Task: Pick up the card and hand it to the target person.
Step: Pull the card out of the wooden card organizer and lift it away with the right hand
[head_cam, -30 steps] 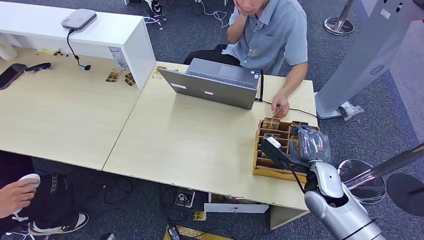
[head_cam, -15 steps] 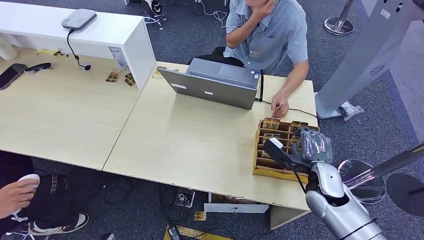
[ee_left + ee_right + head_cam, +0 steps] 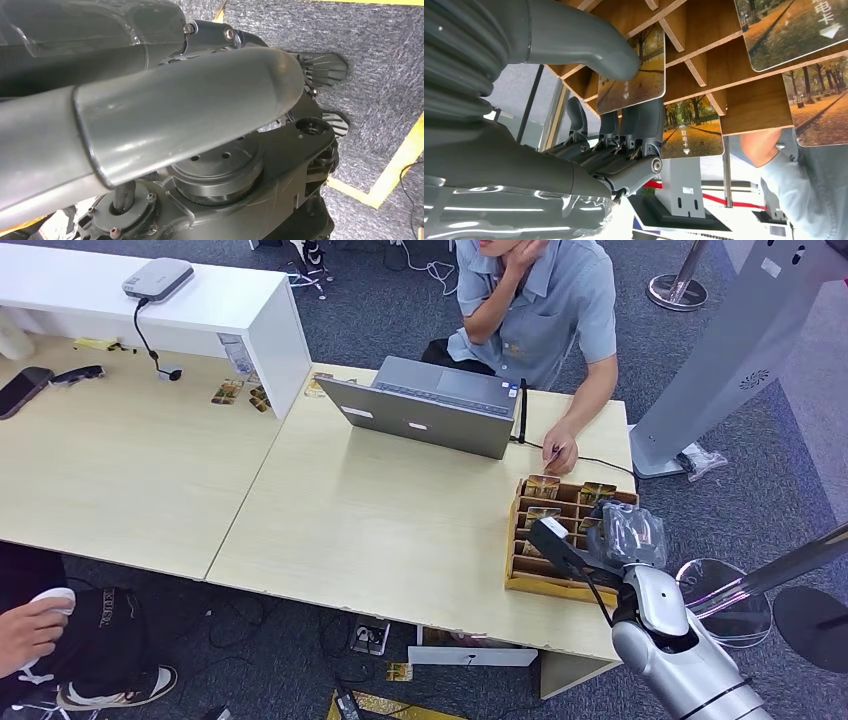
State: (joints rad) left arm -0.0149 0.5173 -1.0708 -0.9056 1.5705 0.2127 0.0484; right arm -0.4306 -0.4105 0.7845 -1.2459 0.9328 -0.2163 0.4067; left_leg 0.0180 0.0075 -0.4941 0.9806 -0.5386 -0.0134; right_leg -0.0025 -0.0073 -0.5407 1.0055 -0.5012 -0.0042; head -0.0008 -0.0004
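One card (image 3: pixel 634 70) stands in a compartment of the wooden card rack (image 3: pixel 545 540) at the table's (image 3: pixel 400 520) right end, pinched between the right hand's (image 3: pixel 619 95) thumb and fingers. Other cards fill neighbouring slots.

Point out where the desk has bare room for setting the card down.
Free: the wide light desk between the laptop and the wooden card rack; also the left desk below the white shelf. Crowded: around the rack, with the right hand and the person's hand.
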